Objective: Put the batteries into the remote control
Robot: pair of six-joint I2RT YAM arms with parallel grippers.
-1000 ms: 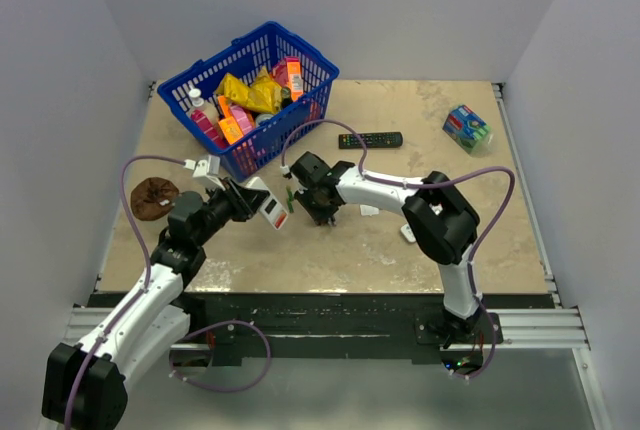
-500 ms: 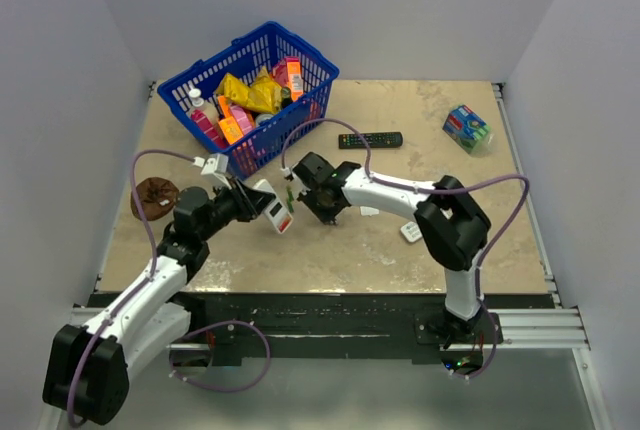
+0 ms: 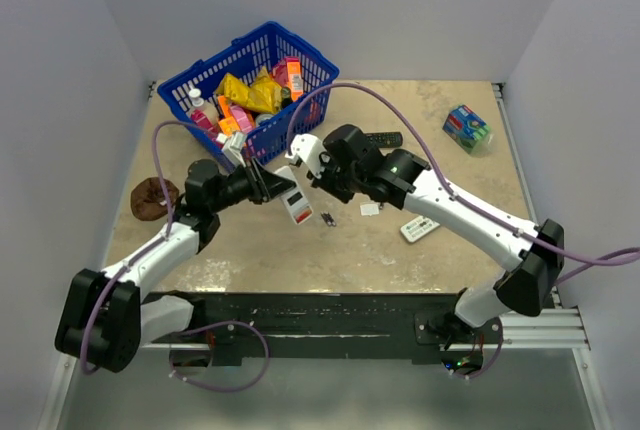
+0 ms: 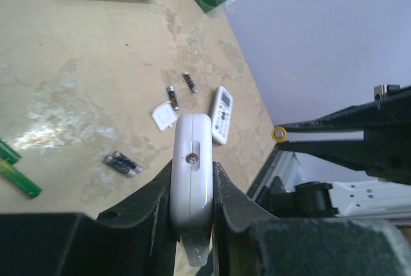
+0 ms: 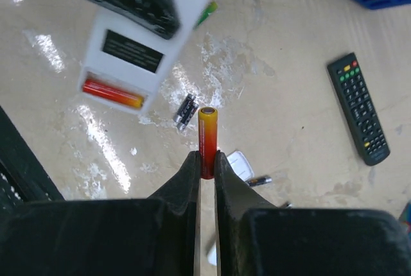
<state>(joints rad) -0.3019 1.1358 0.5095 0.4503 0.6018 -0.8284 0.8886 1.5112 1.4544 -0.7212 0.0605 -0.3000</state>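
Observation:
My left gripper (image 3: 279,190) is shut on the small white remote control (image 3: 297,206) and holds it above the table; in the left wrist view its edge (image 4: 191,167) stands between the fingers. The right wrist view shows the remote's back (image 5: 131,48) with the compartment open and one red-orange battery (image 5: 112,94) lying in it. My right gripper (image 3: 322,182) is shut on a second red-orange battery (image 5: 207,136), upright, just right of the remote. Dark batteries (image 3: 328,218) lie on the table below. Green batteries (image 4: 16,174) lie further left.
A small white cover piece (image 3: 370,210) and a white remote with grey buttons (image 3: 420,229) lie right of the batteries. A long black remote (image 3: 385,138) lies behind. A blue basket (image 3: 316,68) of packets stands back left, a brown object (image 3: 152,197) at left, a green-blue pack (image 3: 467,128) back right.
My right gripper has lifted off the table with the red-orange battery and its arm has swung out to the right. My left gripper has carried the remote right, closer to it.

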